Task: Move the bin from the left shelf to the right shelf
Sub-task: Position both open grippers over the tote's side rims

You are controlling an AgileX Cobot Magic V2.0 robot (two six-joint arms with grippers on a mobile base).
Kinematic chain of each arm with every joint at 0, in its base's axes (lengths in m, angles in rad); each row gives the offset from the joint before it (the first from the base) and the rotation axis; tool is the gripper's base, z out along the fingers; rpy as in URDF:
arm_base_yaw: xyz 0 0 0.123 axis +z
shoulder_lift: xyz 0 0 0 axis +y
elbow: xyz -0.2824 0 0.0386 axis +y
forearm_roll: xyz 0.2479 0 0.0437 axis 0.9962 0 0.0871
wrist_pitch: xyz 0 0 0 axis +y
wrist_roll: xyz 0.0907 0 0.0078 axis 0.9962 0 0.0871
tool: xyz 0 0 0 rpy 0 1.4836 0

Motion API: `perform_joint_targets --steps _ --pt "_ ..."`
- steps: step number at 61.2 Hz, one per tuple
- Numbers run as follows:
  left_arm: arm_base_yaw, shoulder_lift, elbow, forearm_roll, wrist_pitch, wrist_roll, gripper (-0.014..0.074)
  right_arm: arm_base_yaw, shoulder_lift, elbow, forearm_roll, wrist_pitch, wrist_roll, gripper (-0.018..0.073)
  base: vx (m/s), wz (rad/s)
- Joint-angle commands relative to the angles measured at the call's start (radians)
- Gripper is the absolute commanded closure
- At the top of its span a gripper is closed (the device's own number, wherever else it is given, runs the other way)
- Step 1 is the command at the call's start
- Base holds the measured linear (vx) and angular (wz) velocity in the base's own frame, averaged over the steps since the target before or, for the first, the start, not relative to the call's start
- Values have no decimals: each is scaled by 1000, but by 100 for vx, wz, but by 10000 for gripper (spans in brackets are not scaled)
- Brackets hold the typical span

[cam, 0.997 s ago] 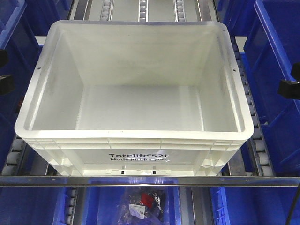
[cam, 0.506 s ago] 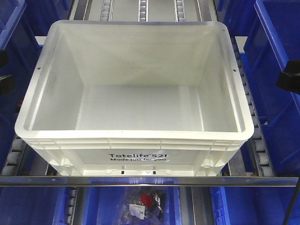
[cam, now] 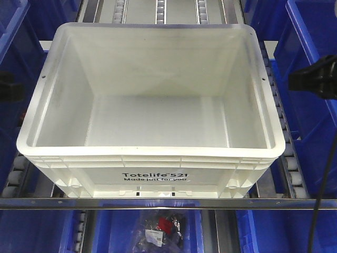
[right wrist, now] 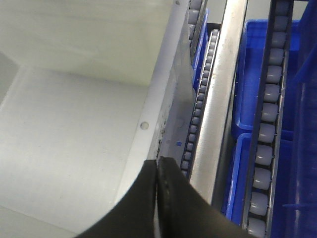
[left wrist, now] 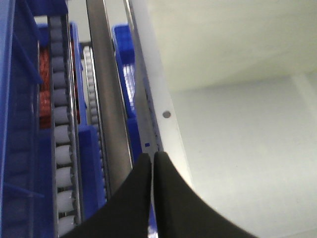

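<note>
Exterior front-facing view: the bin (cam: 158, 174), a large white tote with a ribbed rim and black print "Totelife 521 Made just for you" on its near side, sits upright and square on the roller tracks (cam: 292, 176) of the shelf. Its lower front edge lies just behind the metal front rail (cam: 168, 203). Blue bins (cam: 310, 31) stand on either side of it, and on the level below a clear bag (cam: 158, 229) of small items lies in another blue container. A black cable (cam: 318, 205) hangs down at the right edge. Left wrist-mounted view: the left gripper (left wrist: 152, 154) is clenched, its two black fingers pressed together with only a thin slit between them and nothing held. The tips hover outside the bin's left rim, just short of a small round hole (left wrist: 166, 114) in that rim; contact with the rim cannot be confirmed. Right wrist-mounted view: the right gripper (right wrist: 157, 159) is likewise clenched on nothing, fingers together, tips poised outside the bin's right rim near a matching hole; contact again cannot be confirmed. In the front view both grippers appear as dark shapes at the frame edges, the right one beside the bin's right rim, the left one near the left wall.
</note>
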Motion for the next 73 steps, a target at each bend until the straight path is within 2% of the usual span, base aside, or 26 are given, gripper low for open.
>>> perform_joint_targets --steps 1,17,26,36,44,49,54,61,73 --pt "-6 47 -83 1 -46 -17 594 0 26 -54 29 -37 -11 564 0 0" --pt "-6 171 -140 0 -37 -17 594 0 106 -59 25 -63 -15 559 0 0" --pt "-6 188 -140 0 -29 -17 575 0 107 -59 36 -92 -33 512 0 0" --pt "-6 187 -140 0 -38 -12 473 0 107 -59 119 -99 -72 357 0 0" --pt "-7 187 -140 0 -58 -12 323 0 107 -59 177 -99 -128 161 0 0" --pt "-7 187 -140 0 -56 -12 221 0 107 -59 185 -100 -132 28 0 0" --pt "-7 187 -140 0 -56 -12 135 0 107 -59 185 -105 -132 -62 0 0" --pt "-7 187 -140 0 -61 -12 79 0 107 -59 185 -117 -133 -114 0 0" --pt "-7 187 -140 0 -85 -12 74 0 107 -59 185 -150 -133 -85 0 0"
